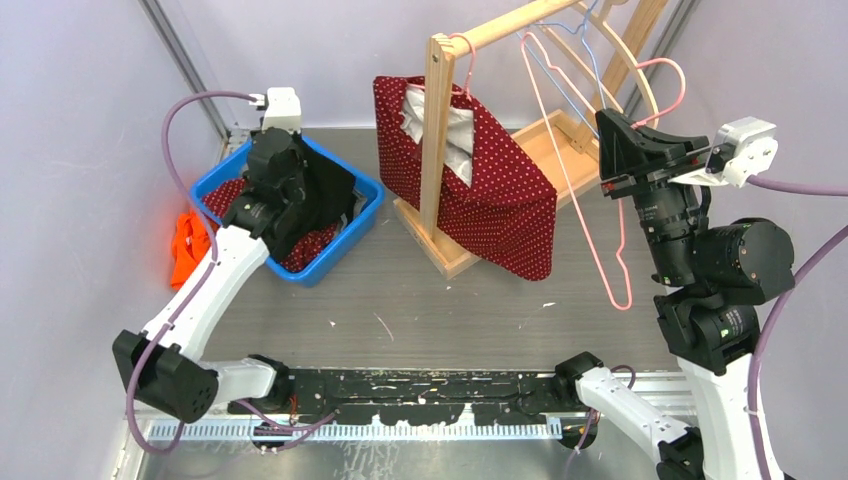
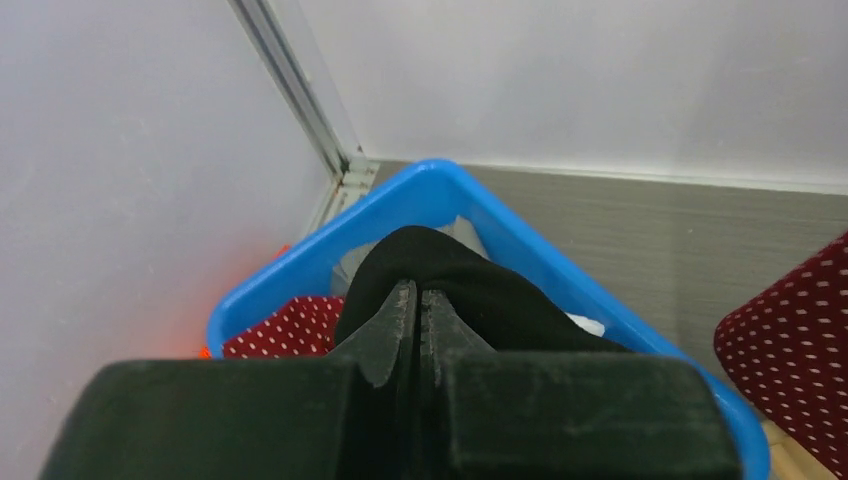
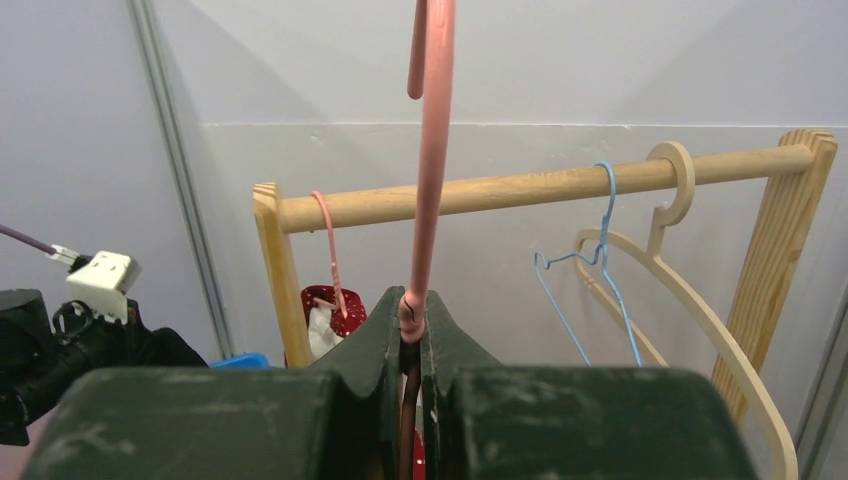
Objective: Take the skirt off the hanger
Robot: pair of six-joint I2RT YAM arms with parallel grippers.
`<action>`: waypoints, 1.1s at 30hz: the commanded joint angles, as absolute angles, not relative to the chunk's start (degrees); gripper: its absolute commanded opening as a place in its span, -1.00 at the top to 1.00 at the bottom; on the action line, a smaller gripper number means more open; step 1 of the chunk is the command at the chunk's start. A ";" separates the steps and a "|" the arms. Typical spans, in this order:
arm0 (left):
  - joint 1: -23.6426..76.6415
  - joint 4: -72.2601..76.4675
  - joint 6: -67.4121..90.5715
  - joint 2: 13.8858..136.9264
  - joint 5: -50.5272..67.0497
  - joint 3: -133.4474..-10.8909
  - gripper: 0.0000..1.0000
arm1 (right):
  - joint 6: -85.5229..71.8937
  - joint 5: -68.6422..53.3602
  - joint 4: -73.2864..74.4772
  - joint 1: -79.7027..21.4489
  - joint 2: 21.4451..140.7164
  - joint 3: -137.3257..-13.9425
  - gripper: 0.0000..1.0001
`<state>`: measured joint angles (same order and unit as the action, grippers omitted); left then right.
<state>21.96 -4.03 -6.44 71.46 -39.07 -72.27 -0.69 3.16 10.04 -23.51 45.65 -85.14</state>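
A black skirt (image 1: 322, 200) (image 1: 300, 212) hangs from my left gripper over the blue bin (image 1: 345, 247). In the left wrist view the jaws of the left gripper (image 2: 418, 292) are pressed together with the black skirt (image 2: 500, 290) bunched at their tips. My right gripper (image 1: 607, 127) is shut on the neck of a bare pink hanger (image 1: 571, 180), held up right of the rack. In the right wrist view the pink hanger (image 3: 427, 150) rises straight from between the closed fingers of the right gripper (image 3: 418, 305).
A wooden rack (image 1: 437, 150) stands mid-table, with a red dotted garment (image 1: 490, 190) on another pink hanger, plus a blue wire hanger (image 3: 607, 250) and a wooden hanger (image 3: 700, 320). Red dotted cloth lies in the bin (image 2: 520, 230). An orange cloth (image 1: 187, 245) lies left of it.
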 commanded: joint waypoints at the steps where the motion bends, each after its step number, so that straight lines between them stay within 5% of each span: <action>1: 17.12 1.71 0.84 74.52 -35.97 -67.35 1.00 | 1.25 4.70 8.76 -23.47 44.93 -85.59 0.98; 7: 8.67 -2.18 12.46 78.82 -32.67 -62.23 0.99 | 1.93 5.40 10.55 -23.39 44.48 -87.00 0.98; 10: 7.48 -4.37 16.20 79.81 -31.30 -60.69 0.76 | 2.18 6.41 11.41 -23.39 44.45 -87.27 0.98; 12: 7.40 -5.12 17.37 79.63 -28.55 -59.99 0.01 | 2.36 7.09 11.48 -23.39 44.69 -87.19 0.98; 16: 7.40 -6.05 19.31 78.29 -24.38 -59.43 -0.81 | 2.00 7.66 12.36 -23.40 46.48 -88.19 0.98; 17: 7.46 -7.04 19.64 77.97 -24.12 -59.72 -0.89 | 1.82 7.49 12.59 -23.44 47.14 -88.42 0.98; 27: 7.47 -8.79 20.01 67.25 -21.28 -59.19 -0.98 | 2.76 10.43 10.82 -23.40 59.41 -91.66 0.98; 33: 7.56 -8.54 19.98 60.61 -21.07 -56.57 -1.00 | 9.83 18.64 -3.75 -23.42 71.72 -92.26 0.98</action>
